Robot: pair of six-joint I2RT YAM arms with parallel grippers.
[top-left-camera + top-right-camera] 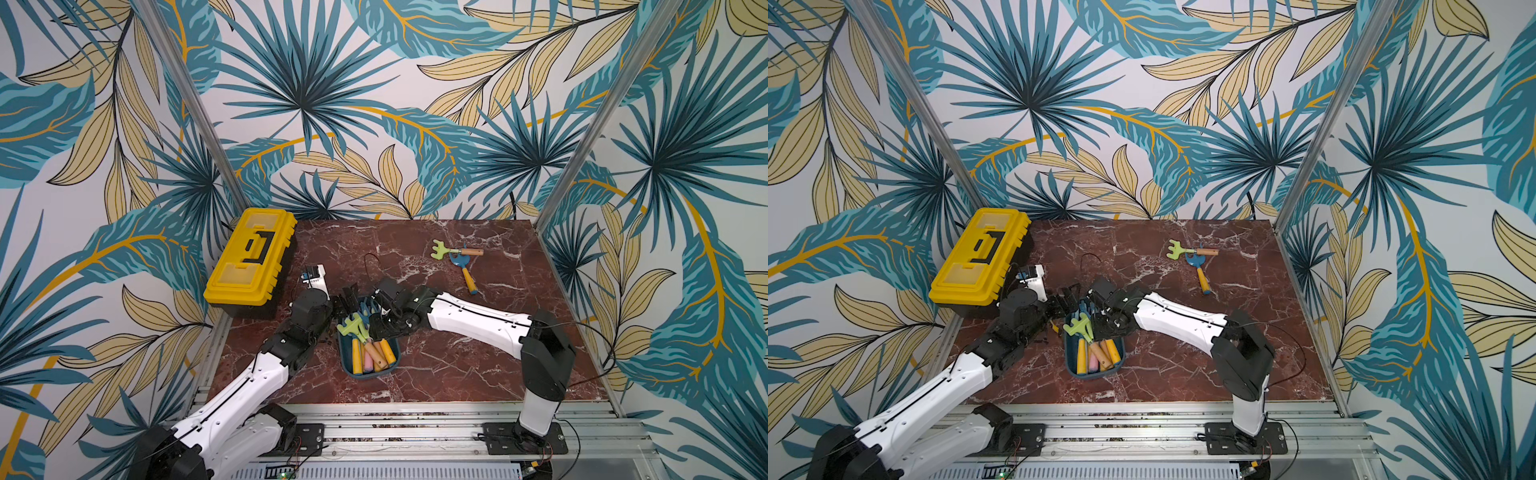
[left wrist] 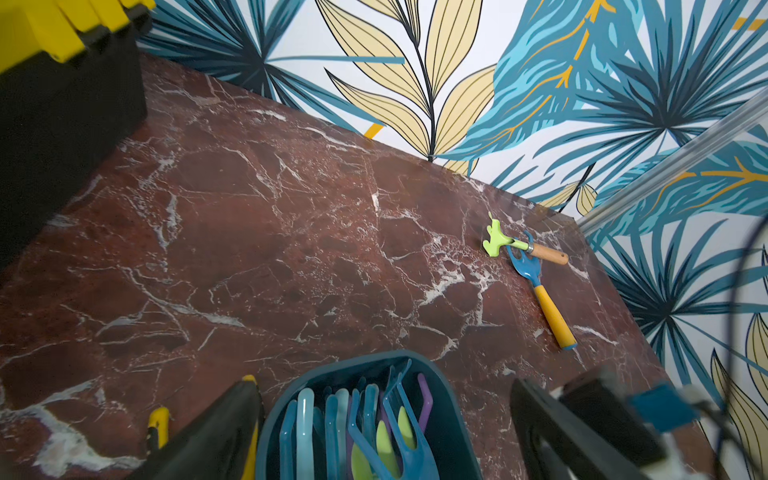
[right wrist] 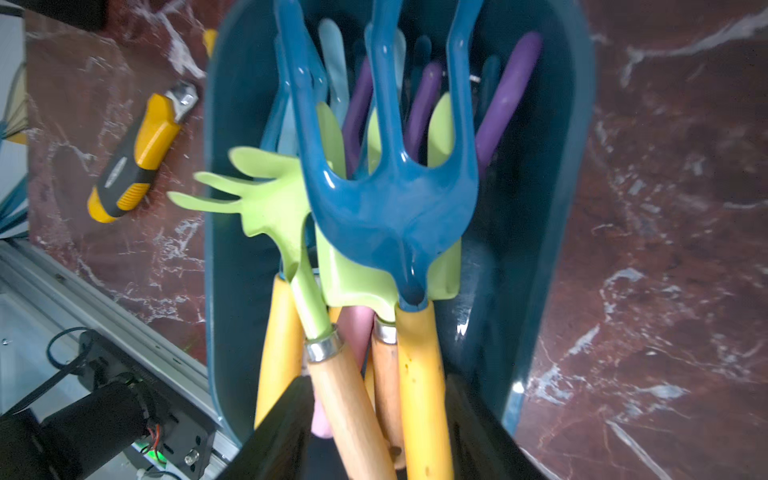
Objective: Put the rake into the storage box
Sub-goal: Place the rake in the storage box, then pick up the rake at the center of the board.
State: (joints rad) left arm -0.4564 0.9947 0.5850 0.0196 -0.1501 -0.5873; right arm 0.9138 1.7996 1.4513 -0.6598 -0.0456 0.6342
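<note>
Right hand [image 3: 376,388] parted astride rake [image 3: 390,208] in storage box [image 3: 540,208], seen only wrist-view; left hand [image 2: 384,388] open.

Green rake [image 1: 352,327] atop tools [image 1: 356,355] in storage box [image 1: 368,375]

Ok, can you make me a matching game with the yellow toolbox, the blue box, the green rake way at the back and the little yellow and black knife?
Things:
1. yellow toolbox
2. storage box
3. green rake at the back
4. utility knife

Places or states:
A. lying just outside the storage box
B. holds many toy garden tools
C. lid shut, black handle on top
D. touching a blue hand fork

Pairs: 1-C, 2-B, 3-D, 4-A
</note>
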